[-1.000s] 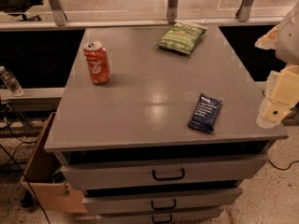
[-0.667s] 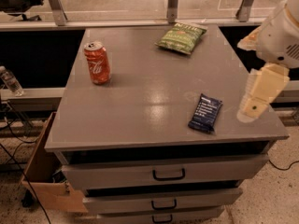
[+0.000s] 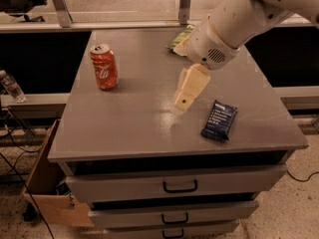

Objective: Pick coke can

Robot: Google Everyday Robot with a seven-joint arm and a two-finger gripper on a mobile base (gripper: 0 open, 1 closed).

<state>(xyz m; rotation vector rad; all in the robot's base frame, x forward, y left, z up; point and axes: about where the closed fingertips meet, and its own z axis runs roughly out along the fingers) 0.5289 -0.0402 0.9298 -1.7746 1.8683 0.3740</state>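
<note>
Jaws swung from right edge of counter [image 3: 139, 133] to above its middle, spread wide | bar [image 3: 219, 120] lay just right | can [image 3: 104, 66] stood upright back-left, well apart | judged light, thin-walled, slick: grip mid-body gently.

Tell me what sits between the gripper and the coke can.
Only bare grey tabletop, in the camera view; the gripper hangs over mid-table, the coke can stands upright at left rear.
</note>
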